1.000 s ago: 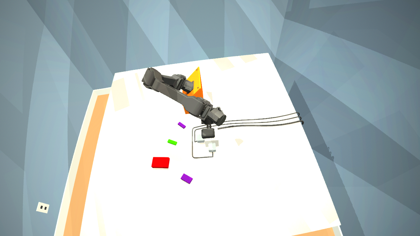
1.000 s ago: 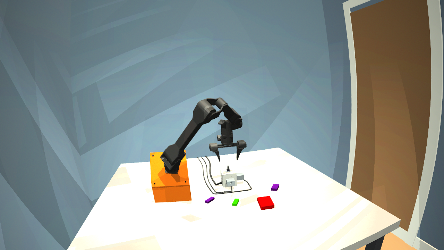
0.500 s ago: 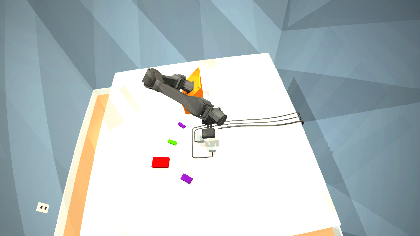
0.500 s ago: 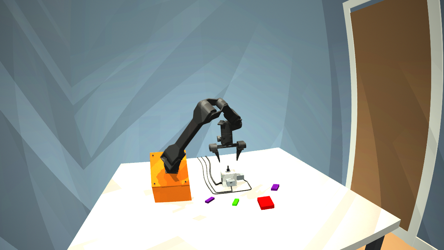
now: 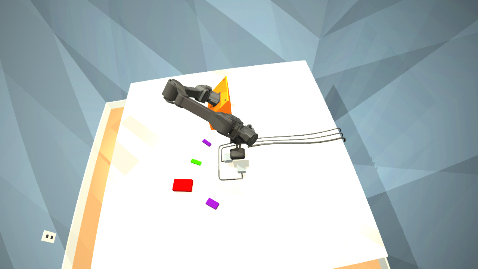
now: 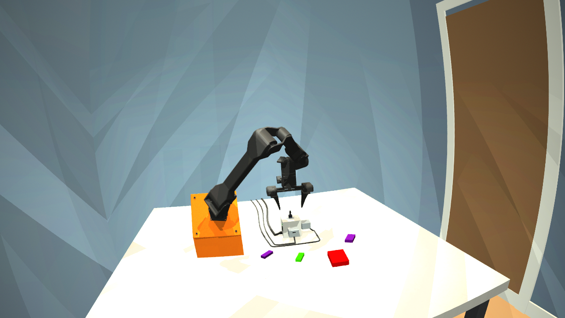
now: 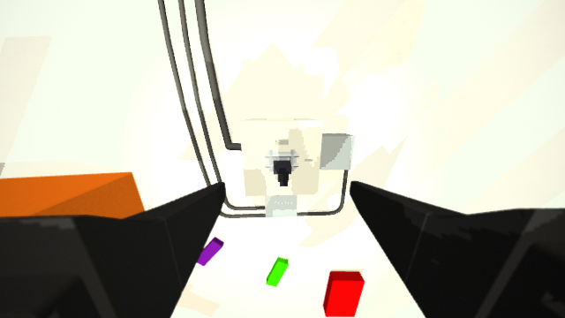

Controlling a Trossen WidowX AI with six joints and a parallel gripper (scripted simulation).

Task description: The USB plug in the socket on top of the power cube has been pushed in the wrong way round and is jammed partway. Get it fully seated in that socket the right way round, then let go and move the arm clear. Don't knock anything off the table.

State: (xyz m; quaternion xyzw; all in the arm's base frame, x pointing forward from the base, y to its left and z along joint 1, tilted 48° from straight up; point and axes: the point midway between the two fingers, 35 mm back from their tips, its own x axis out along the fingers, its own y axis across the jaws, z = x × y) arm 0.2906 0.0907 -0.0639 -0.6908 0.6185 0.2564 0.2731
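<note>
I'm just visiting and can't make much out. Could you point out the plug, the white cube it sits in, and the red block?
Plug [image 7: 282, 170]: wrist view, on its dark body sticking up from the cube's top.
Cube [image 6: 291, 226]: exterior view, on its white front face.
Red block [image 5: 182, 184]: top view, on its flat upper face.

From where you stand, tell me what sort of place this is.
Probably a plain indoor room set up as a test bench: a white table carrying the arm on an orange mount, a brown door beside it, a wall outlet low down.
</note>
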